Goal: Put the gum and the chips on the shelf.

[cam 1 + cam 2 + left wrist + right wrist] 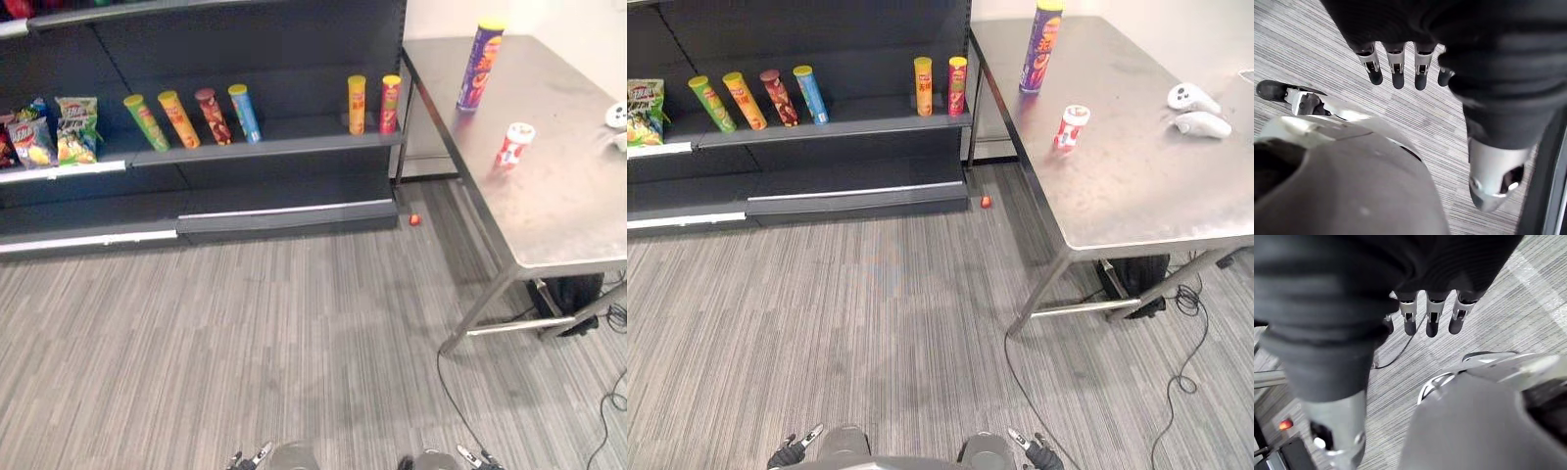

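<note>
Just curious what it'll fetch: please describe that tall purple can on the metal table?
The tall purple cylindrical can has a yellow lid and orange-red print, and looks like cardboard. It stands upright, closed, at the far side of the grey metal table, touching only the tabletop, apart from the small red-and-white tub.

Two white controllers (1193, 96) lie side by side near the steel table's (1136, 186) right edge, and a black bag (1134, 276) sits beneath it. On the shelf (265, 147), four leaning cans (178, 118) occupy the middle, two upright cans (357, 104) the right end, and snack bags (76, 127) the left. A small orange thing (986, 201) lies on the floor beside the shelf's right foot.
</note>
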